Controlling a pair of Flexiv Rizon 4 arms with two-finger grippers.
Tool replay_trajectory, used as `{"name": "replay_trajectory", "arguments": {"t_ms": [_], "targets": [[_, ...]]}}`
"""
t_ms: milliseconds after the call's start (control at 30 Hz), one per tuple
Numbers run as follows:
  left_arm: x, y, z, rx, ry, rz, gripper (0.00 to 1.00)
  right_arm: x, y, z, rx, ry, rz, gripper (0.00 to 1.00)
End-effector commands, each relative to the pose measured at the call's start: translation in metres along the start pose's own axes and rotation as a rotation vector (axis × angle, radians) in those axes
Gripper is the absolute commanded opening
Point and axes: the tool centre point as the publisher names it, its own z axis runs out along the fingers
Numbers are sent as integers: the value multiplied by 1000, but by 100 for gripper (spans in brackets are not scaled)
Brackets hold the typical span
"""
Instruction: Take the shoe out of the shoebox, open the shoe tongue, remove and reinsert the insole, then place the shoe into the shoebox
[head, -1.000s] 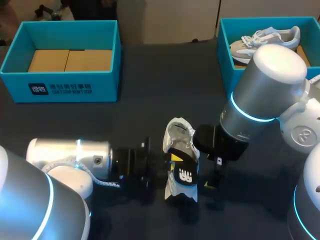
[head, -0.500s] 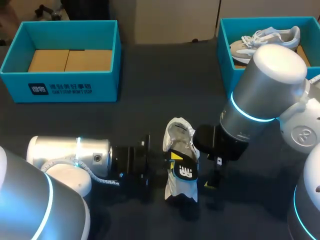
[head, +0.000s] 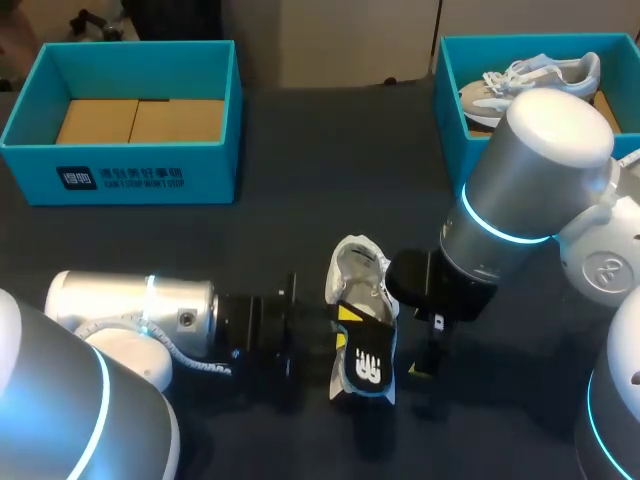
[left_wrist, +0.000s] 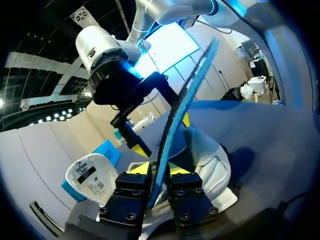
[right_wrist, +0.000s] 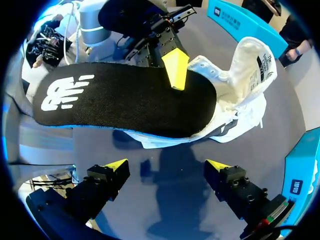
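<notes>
Insole: the black insole (head: 365, 355) with a blue edge is clamped edgewise in the left gripper (left_wrist: 159, 170), both yellow tips pressing its faces. It is held above the desk, its far end over the mouth of the shoe; whether that end touches the lining I cannot tell.
Shoe: the white shoe (head: 358, 275) lies on the dark desk (head: 300, 150), near the middle, its tongue pulled back and its mouth wide open toward the insole.
Right gripper: the right gripper (right_wrist: 167, 167) hangs just beside the shoe with its fingers spread apart and nothing between them, the bare desk under it.
Shoeboxes: an open blue shoebox (head: 120, 175) with only cardboard inside stands well apart at the far left; a second blue box (head: 448, 100) at the far right holds another shoe (head: 530, 80).
Step in hand: the insole looks all but out, so removal is at its end and reinsertion comes next.
Next move calls for: tilting the insole's toe end down into the mouth and sliding it flat along the sole, likely with the right gripper steadying the soft shoe, which may otherwise slide or fold.
</notes>
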Motion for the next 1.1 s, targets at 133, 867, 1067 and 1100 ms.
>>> {"name": "replay_trajectory", "arguments": {"t_ms": [133,867,1067,1100], "targets": [[2,-8,1,0,5,5,23,1,0,1,0,-1,0,100],[10,-36,8,-47,6,29,17,1,0,1,0,-1,0,100],[12,-30,10,-53,-4,31,0,1,0,1,0,-1,0,100],[12,-30,10,-50,-6,32,0,1,0,1,0,-1,0,100]]}}
